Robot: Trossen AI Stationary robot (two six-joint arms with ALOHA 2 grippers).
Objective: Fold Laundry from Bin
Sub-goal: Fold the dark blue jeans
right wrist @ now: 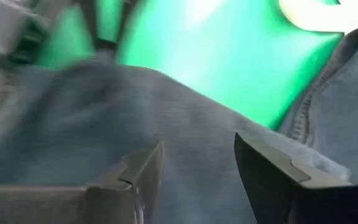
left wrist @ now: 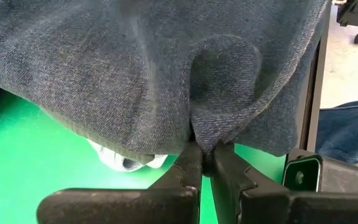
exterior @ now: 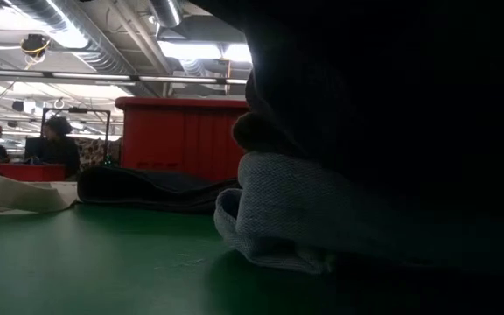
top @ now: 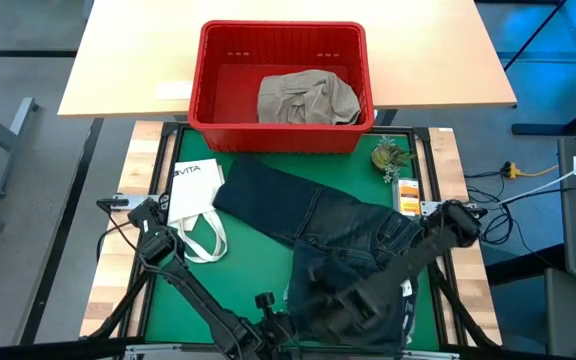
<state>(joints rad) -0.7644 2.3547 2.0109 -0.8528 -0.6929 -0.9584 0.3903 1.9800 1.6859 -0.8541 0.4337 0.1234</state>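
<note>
Jeans (top: 318, 225) at lower centre of the high view sit pinched in the left gripper (left wrist: 205, 163) fingers; right gripper (right wrist: 197, 174) fingers wide: lift evenly, avoid bunching

Only readable text: "VITA" in dark letters on white tote bag (top: 194, 192), lying on green mat left of jeans. Small orange packet (top: 408, 190) near right table edge has print, too tiny to read.
</note>
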